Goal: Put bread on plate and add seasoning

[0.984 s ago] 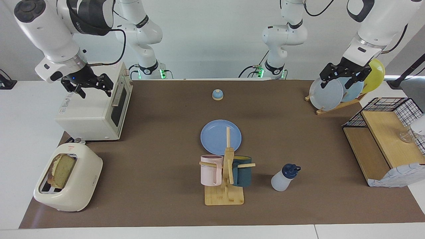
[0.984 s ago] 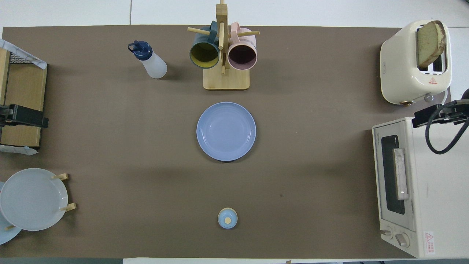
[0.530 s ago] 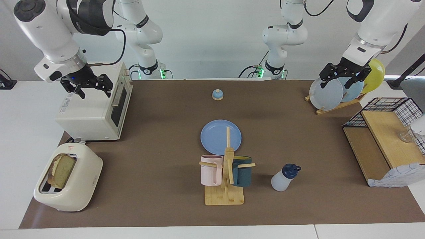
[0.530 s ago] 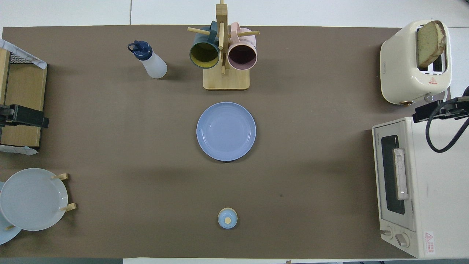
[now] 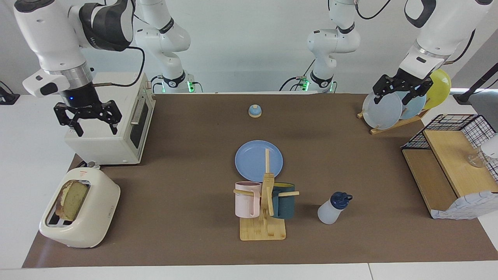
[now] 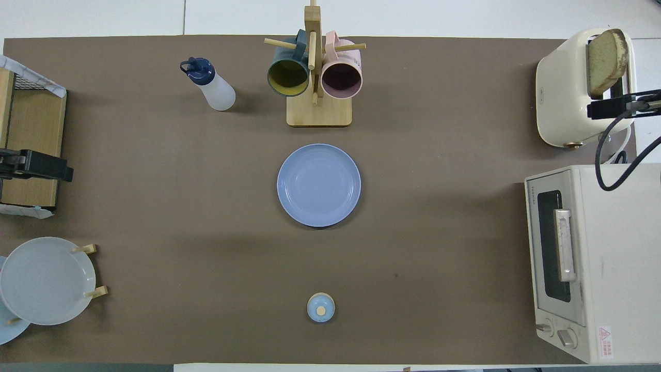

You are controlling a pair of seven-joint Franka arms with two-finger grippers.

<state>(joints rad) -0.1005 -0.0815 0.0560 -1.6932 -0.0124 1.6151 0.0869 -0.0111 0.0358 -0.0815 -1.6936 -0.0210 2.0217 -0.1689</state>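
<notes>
The bread (image 5: 72, 200) (image 6: 605, 61) stands upright in a slot of the cream toaster (image 5: 83, 214) at the right arm's end of the table. The light blue plate (image 5: 251, 157) (image 6: 318, 185) lies bare at mid-table. The seasoning (image 5: 332, 208) (image 6: 214, 88), a whitish bottle with a dark blue cap, stands beside the mug tree, toward the left arm's end. My right gripper (image 5: 97, 131) (image 6: 612, 107) hangs open and empty near the toaster, pointing down. My left gripper (image 5: 390, 100) (image 6: 36, 168) waits open and empty by the wooden shelf.
A white toaster oven (image 5: 109, 132) sits nearer to the robots than the toaster. A wooden mug tree (image 5: 264, 206) with a pink and a teal mug stands just past the plate. A small blue bell (image 5: 255, 111), a plate rack (image 5: 393, 111) and a wooden shelf (image 5: 447, 163) are also here.
My right gripper has swung from the toaster oven's top toward the toaster and turned to point more steeply down. The left gripper has barely shifted. Nothing on the table has moved.
</notes>
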